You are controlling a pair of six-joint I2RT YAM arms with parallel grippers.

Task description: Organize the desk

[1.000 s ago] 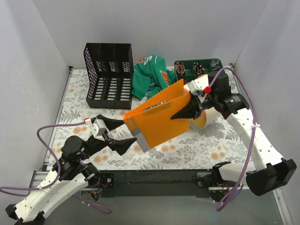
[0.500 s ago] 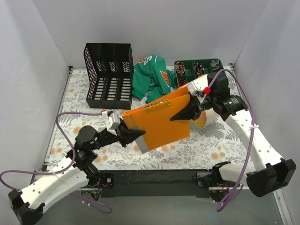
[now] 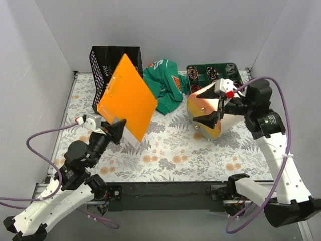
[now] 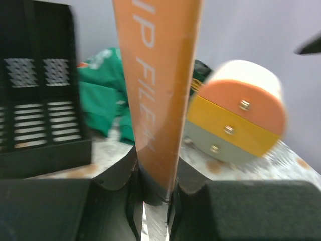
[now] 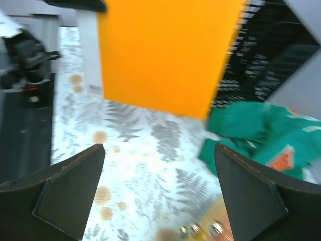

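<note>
The black mesh three-slot magazine rack (image 3: 105, 65) stands at the back left of the desk (image 3: 200, 155), a white tabletop printed with grey ferns and orange flowers that fills the white-walled bay down to its black front rim. The green compartmented tray (image 3: 220, 65) at the back right holds dark and orange coils too small to name; a rounded three-drawer box (image 3: 223, 125), its orange, yellow and grey fronts all flush, sits on the near side of the tray; a crumpled green cloth (image 3: 163, 83) lies between rack and tray. The left gripper (image 3: 119, 129) is clamped on the spine of a flat orange plastic file folder (image 3: 128, 98), held raised and tilted in front of the rack. The right gripper (image 3: 205, 108) hovers at the box's face, fingers spread wide, grasping nothing. Bare pattern shows between folder and box and along the front rim.
</note>
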